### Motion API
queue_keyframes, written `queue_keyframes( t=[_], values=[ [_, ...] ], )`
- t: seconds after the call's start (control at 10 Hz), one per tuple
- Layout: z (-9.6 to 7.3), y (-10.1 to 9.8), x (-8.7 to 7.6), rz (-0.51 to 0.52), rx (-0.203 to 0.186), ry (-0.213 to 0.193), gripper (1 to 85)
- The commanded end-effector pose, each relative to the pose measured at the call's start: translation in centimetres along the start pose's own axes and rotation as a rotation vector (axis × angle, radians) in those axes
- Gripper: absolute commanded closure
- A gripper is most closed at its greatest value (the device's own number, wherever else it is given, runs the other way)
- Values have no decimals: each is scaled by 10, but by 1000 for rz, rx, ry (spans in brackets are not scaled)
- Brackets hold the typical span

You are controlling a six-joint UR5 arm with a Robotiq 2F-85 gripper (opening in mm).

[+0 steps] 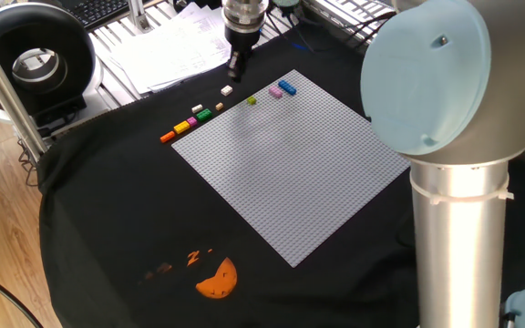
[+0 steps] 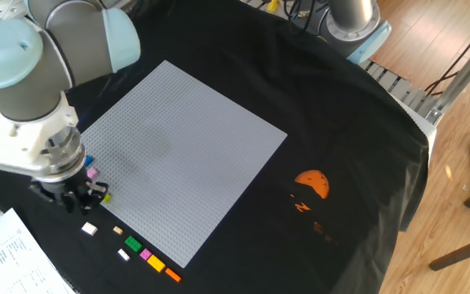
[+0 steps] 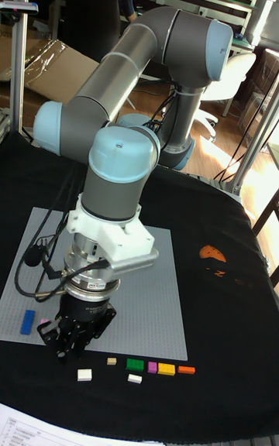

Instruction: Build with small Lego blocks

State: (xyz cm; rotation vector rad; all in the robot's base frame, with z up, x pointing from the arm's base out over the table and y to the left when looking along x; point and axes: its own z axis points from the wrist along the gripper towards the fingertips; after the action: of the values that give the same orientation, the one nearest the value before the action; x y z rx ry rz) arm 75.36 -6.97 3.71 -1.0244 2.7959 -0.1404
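The small Lego blocks lie along the near edge of the grey baseplate (image 1: 290, 164): orange (image 1: 167, 137), yellow (image 1: 181, 128), pink (image 1: 191, 121), green (image 1: 204, 114), tan (image 1: 219, 107) and a white brick (image 1: 227, 91). On the plate's corner sit a yellow-green brick (image 1: 252, 100), a pink brick (image 1: 275, 93) and a blue brick (image 1: 287, 87). My gripper (image 1: 234, 68) hangs just off the plate's edge, above and slightly behind the white brick (image 2: 90, 229). Its fingers stand a little apart with nothing between them. In the tall view the gripper (image 3: 74, 349) appears over the plate's corner, beside the pink brick.
Papers (image 1: 176, 46) and a black round device (image 1: 30, 59) lie beyond the black cloth's edge. An orange half-round print (image 1: 217, 279) marks the cloth. The arm's large elbow (image 1: 445, 82) blocks the right side of one fixed view.
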Motion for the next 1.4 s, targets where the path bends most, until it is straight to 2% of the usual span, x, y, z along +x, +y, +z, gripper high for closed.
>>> queue_keyframes(
  t=[0.0,0.1,0.2,0.3,0.4,0.6,0.7,0.8,0.9,1.0,1.2,1.3],
  values=[
    [1,2,-9,-172,-15,-33,547],
    [0,10,-15,-96,-52,-60,547],
    [0,7,-16,-50,-48,-61,547],
    [0,8,-14,6,-55,-52,547],
    [-1,14,-14,101,-83,-49,547],
    [-2,9,-13,254,-77,-37,547],
    [-2,14,-15,339,-105,-38,547],
    [2,9,-12,385,-89,-32,547],
    [1,14,-14,456,-115,-30,543],
    [1,20,-15,526,-142,-24,483],
    [3,33,-19,621,-192,-15,427],
    [7,33,-20,628,-184,-21,423]
  ],
)
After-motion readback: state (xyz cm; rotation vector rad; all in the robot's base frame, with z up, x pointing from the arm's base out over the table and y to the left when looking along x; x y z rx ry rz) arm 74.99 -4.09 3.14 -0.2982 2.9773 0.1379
